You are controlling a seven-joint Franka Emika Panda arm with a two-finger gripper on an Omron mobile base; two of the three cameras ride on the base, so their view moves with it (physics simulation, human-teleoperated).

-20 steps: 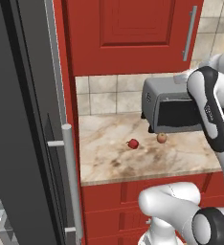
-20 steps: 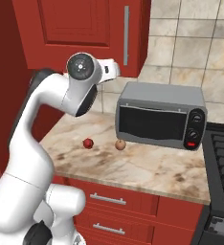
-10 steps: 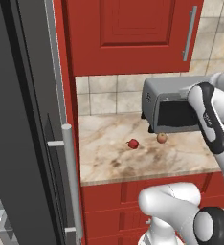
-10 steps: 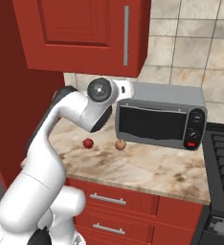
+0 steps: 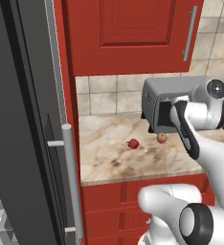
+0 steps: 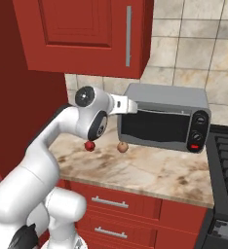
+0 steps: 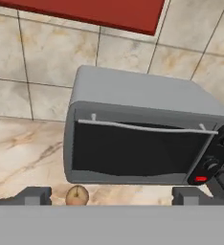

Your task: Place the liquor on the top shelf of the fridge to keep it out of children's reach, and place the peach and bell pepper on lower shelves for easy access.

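The peach (image 5: 161,138) and the deep-red bell pepper (image 5: 132,143) lie side by side on the marble counter, in front of the toaster oven. From the right base camera the bell pepper (image 6: 90,145) sits left of the peach (image 6: 122,147), just under my bent arm. In the hand view my gripper (image 7: 111,197) is open and empty, its fingertips (image 7: 36,195) spread wide, and it looks at the oven's front. The peach (image 7: 77,195) shows between the fingertips, lower down on the counter. The fridge (image 5: 23,143) stands at the left with its silver handle (image 5: 69,182). The liquor and the top shelf are out of view.
A grey toaster oven (image 6: 164,121) stands at the back of the counter (image 5: 114,158) against the tiled wall. Red upper cabinets (image 5: 128,33) hang overhead and red drawers (image 6: 116,204) sit below. A dark stovetop (image 6: 225,160) lies to the right.
My arm has come down from near the upper cabinet and the hand now sits low in front of the toaster oven. The peach and bell pepper have not moved.
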